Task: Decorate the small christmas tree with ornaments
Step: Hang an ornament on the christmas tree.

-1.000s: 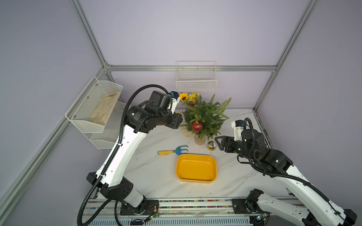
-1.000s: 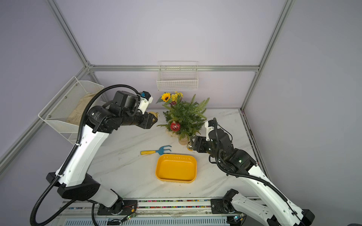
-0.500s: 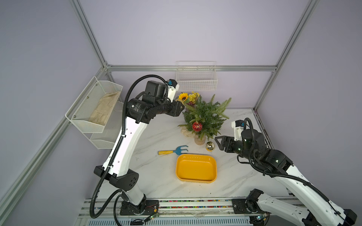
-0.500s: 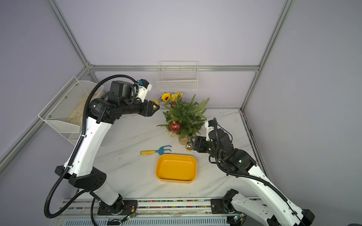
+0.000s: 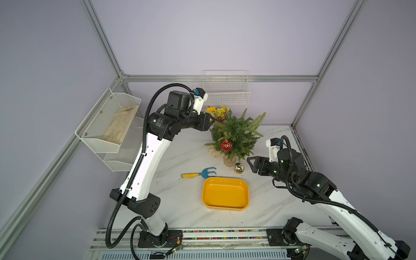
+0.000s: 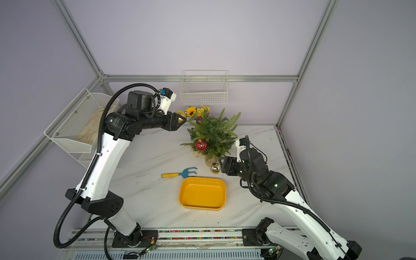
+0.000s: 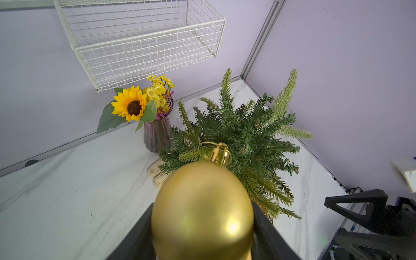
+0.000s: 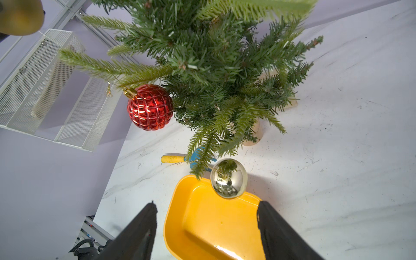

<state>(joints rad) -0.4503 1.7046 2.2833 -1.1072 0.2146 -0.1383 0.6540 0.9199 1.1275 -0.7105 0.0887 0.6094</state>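
High beside the crown of the small christmas tree (image 5: 238, 135), the left pincer (image 6: 182, 119) is closed partway around the matte gold bauble (image 7: 202, 211). Its two fingers press against the ball's sides, and the gold cap (image 7: 219, 154) with its thread loop points toward the branches. The step in hand looks to be hanging this one. To do it well I would aim the loop at a stiff upper branch tip on the side facing the arm, slide it well onto the branch, and let go only once the branch bears the weight (the sunflower bouquet (image 7: 135, 104) stands just beside the tree, so the approach should keep off it). The right pincer (image 5: 250, 166) stands wide and holds nothing, well above the bench (image 5: 180, 153) just beside the shiny gold bauble (image 5: 238, 168), which hangs from a branch of the tree. Counted: three baubles, namely one red faceted bauble (image 5: 226, 145) hanging on a lower front branch, one matte gold in the grip, and one shiny gold already hung; one tree; one bouquet; one yellow tray (image 5: 225, 179); one toy rake (image 5: 199, 173); two pincers.
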